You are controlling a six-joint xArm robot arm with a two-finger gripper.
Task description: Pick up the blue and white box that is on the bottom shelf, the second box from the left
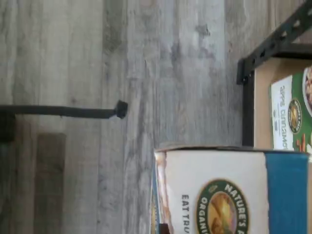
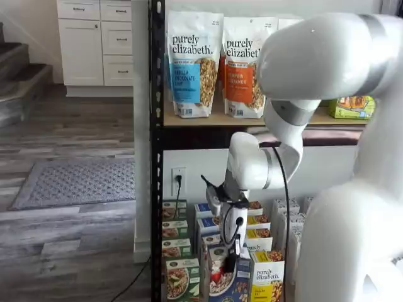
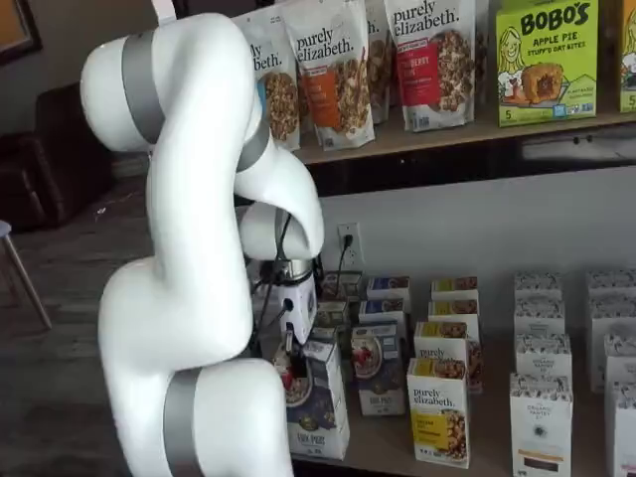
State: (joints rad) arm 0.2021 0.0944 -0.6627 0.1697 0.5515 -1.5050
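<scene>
Item: the blue and white box [image 3: 320,397], a granola carton with a white upper face and blue lower part; its side panel fills the near field of the wrist view [image 1: 234,192].
Location: front row of the bottom shelf [image 3: 497,452], standing forward of the rows behind it; whether its base rests on the board or hangs just clear, the pictures do not settle.
Neighbours: a green-trimmed box [image 2: 182,280] just beside it on one side, a yellow purely elizabeth box [image 3: 439,409] on the other, near but apart.
Tool: the gripper [image 3: 289,360], white body with black fingers pointing down, hanging from the arm's wrist.
Tool state: partly closed, with the fingers clamped at the carton's top edge; judged to be holding the box.
Key relation: carton directly beneath the fingers, its long axis upright and in line with the gripper.
Second sighting: in a shelf view the fingers [image 2: 232,259] run down into the carton's top [image 2: 221,277].
Move ahead, judged: a straight lift, keeping clear of both neighbours.
Risk, judged: a tilted carton could brush the green-trimmed box.
</scene>
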